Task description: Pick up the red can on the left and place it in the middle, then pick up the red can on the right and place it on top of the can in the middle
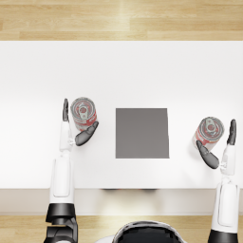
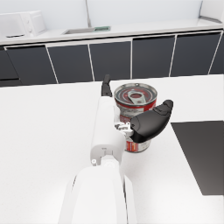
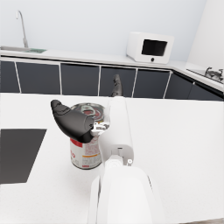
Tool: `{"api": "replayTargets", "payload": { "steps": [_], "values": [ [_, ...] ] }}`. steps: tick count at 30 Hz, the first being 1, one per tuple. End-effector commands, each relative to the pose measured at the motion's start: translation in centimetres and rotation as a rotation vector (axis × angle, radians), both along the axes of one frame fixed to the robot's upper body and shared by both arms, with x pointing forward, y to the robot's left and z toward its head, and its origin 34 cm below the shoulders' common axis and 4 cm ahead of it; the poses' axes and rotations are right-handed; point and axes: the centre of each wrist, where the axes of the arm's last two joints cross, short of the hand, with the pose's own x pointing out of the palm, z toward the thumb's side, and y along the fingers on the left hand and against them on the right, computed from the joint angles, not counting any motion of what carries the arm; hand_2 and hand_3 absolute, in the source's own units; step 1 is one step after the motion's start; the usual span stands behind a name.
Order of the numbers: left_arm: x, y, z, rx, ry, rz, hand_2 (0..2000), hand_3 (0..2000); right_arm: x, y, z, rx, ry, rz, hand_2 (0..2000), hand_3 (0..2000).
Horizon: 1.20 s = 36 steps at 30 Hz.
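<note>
Reaching stage, first step of the task: neither can lifted, both on the white table (image 1: pixel 121 71), and the dark grey mat (image 1: pixel 142 133) at the middle carries nothing. Left red can (image 1: pixel 84 113) stands upright to the left of the mat, well apart from its edge. Left hand (image 1: pixel 76 126) brackets it: fingers (image 1: pixel 65 110) laid straight along the can's outer side, thumb (image 1: pixel 87 134) curved round on the side nearer the robot and the mat. In the left wrist view the left hand (image 2: pixel 131 113) shows the thumb (image 2: pixel 151 121) crossing in front of the can's label, the can (image 2: pixel 135 107) sitting between thumb and fingers. Spread wide, not clamped; cannot tell from these views whether any surface actually touches the can. Right red can (image 1: pixel 208 131) stands upright to the right of the mat, also well apart from it. Right hand (image 1: pixel 221 142) mirrors the left: fingers (image 1: pixel 231 132) straight on the outer side, thumb (image 1: pixel 208 155) on the near side, the can (image 3: pixel 86 140) between them in the right wrist view, right hand (image 3: pixel 94 111) likewise spread and holding nothing that I can confirm. Judgement: the left hand is placed for its grasp. Next move calls for closing thumb and fingers firmly on the left can's wall, lifting it clear, carrying it rightward over the mat and setting it down upright and centred, since the second can must later balance on its lid. Right hand should wait.
</note>
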Motion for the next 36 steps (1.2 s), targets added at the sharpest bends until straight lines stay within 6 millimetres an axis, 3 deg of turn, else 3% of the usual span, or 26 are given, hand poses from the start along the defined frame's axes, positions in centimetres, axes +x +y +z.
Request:
{"api": "replayTargets", "payload": {
  "steps": [1, 12, 16, 23, 30, 36],
  "values": [
    [1.0, -0.2, -0.2, -0.006, 0.026, 0.003, 0, 0, 1.0, -0.3, -2.2, 0.018, 0.089, -0.01, 0, 0],
    [3.0, -0.1, -3.0, -0.044, 0.185, 0.041, 0, 0, 4.0, -0.1, -6.2, 0.072, 0.255, -0.02, 0, 0],
    [3.5, -0.1, -3.0, -0.061, 0.199, 0.05, 0, 0, 4.5, 0.0, -7.0, 0.086, 0.29, -0.026, 0, 0],
    [4.2, -0.5, -3.4, -0.079, 0.237, 0.044, 0, 0, 5.1, 0.4, -7.5, 0.097, 0.313, -0.007, 0, 0],
    [3.1, -1.7, -2.5, -0.047, 0.163, 0.002, 0, 0, 5.3, 0.4, -7.7, 0.112, 0.32, -0.003, 0, 0],
    [4.6, -1.3, -3.8, -0.081, 0.272, 0.047, 0, 0, 5.6, 0.6, -7.5, 0.12, 0.302, -0.003, 0, 0]
  ]
}}
